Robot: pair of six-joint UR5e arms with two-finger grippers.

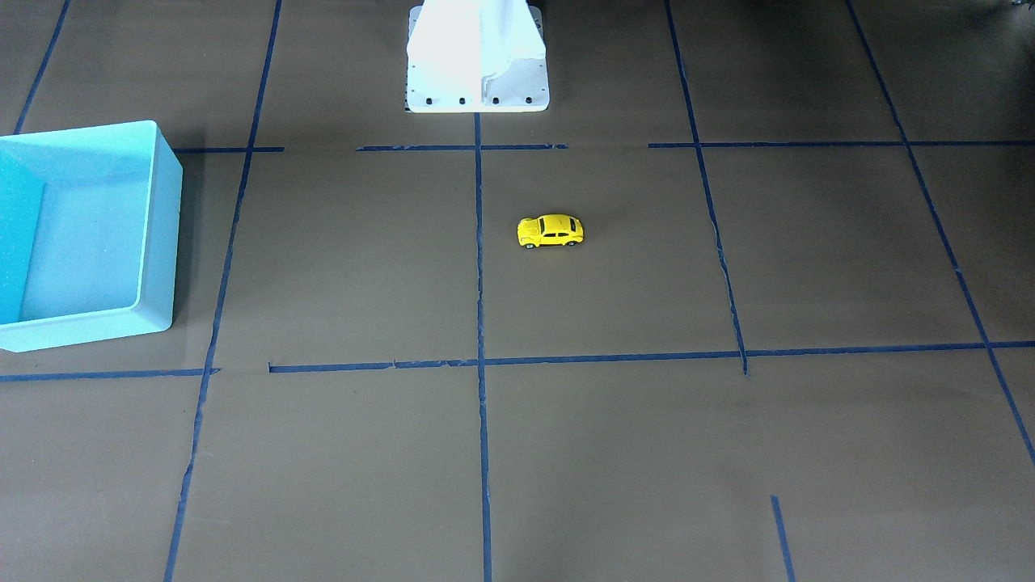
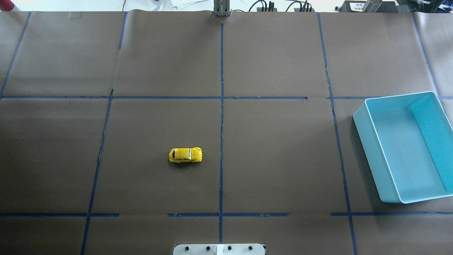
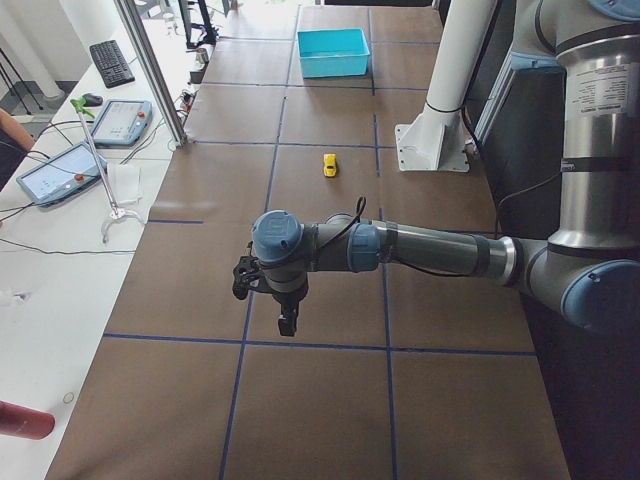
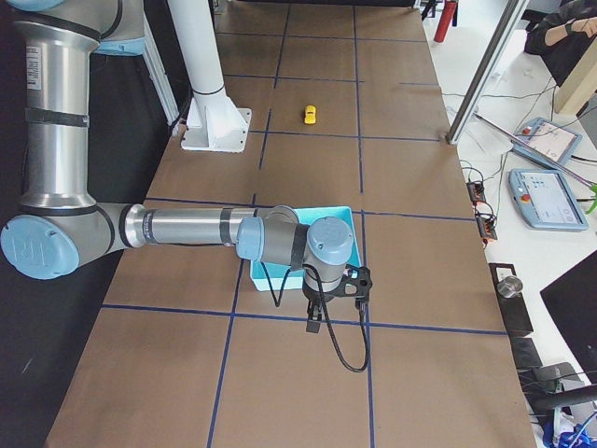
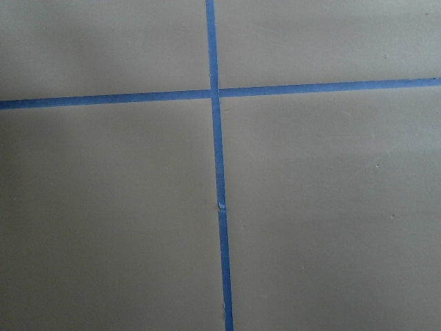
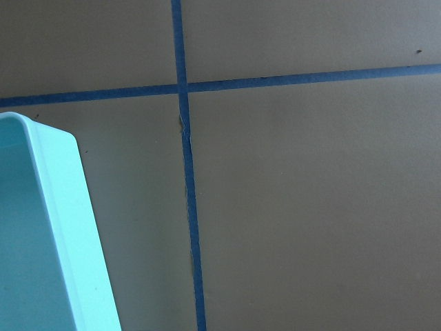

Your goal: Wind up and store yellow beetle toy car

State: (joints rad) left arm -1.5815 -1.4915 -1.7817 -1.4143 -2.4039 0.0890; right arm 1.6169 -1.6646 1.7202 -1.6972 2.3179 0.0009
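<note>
Yellow beetle toy car (image 2: 185,155) crosswise, nose toward bin (image 2: 375,152)

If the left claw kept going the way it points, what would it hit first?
Probably just the table. The left claw points down, and its camera shows only bare tabletop with crossing blue tape lines. The car sits well away from it.

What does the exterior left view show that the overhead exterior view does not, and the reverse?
Only exterior left: the left arm stretched over the table, plus tablets and a keyboard on the side desk. Only overhead: the yellow beetle toy car close enough to show dark windows. Both: car, light blue bin, blue tape grid.
</note>
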